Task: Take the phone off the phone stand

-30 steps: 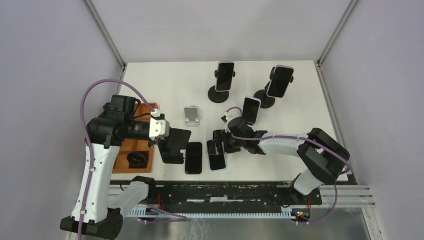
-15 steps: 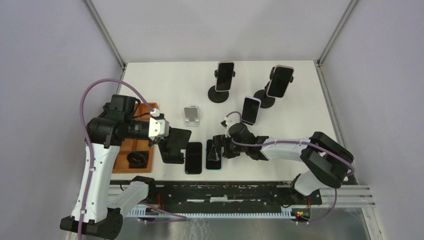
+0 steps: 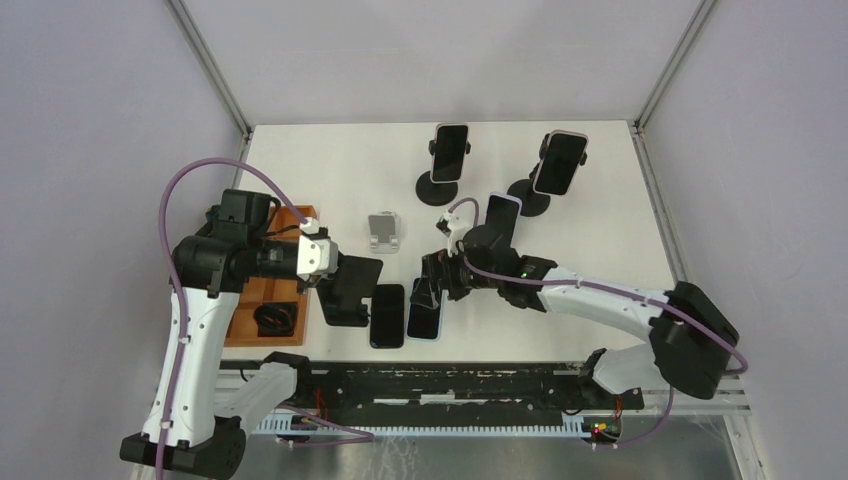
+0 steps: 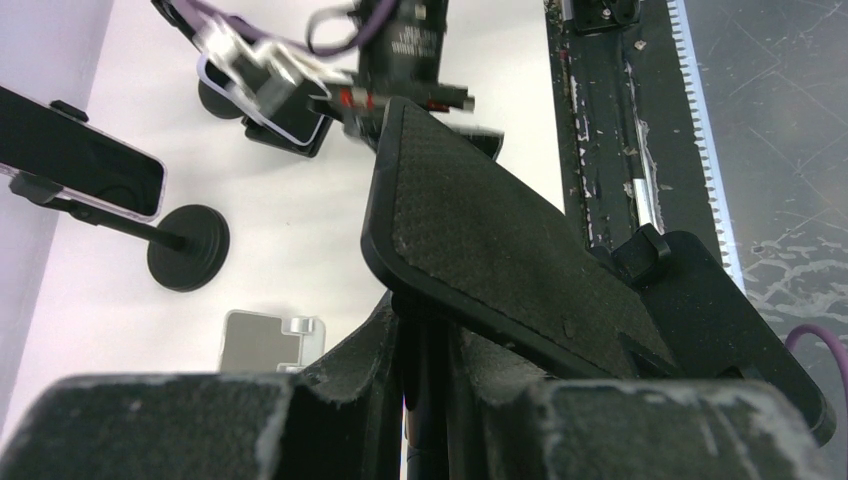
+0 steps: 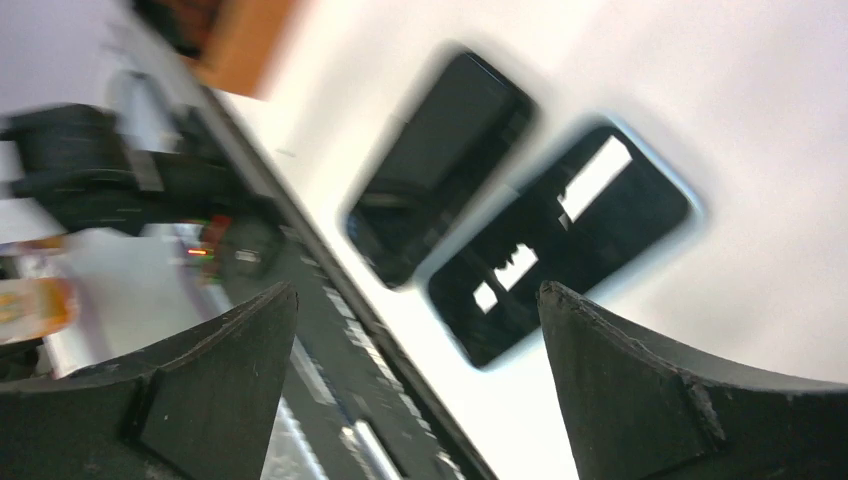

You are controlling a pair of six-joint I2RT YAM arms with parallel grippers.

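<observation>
Top external view has the right hand (image 3: 432, 290) hanging over a light-edged phone (image 3: 424, 320) that lies flat by the near edge of the worktop (image 3: 330, 170), right beside a dark phone (image 3: 387, 316). Right wrist view shows its fingers spread wide with nothing between them, so it's carrying nothing. The left hand (image 3: 338, 272) looks pinched shut on a black stand (image 3: 352, 295) toward the near-left corner, just beside the dark phone.

Three phones sit on stands toward the far edge. The clamped phone (image 3: 502, 218) is right behind the right arm, with the far phone (image 3: 450, 150) and the far-right phone (image 3: 560, 163) further back.

What probably bites from here is that the arm is almost touching the clamped phone, so a careless swing toward the far edge could tip that stand over. Those wide fingers, if lowered, could also drag a flat phone off the near edge. And pulling a phone with nobody pinning the base might just lift the whole stand.
</observation>
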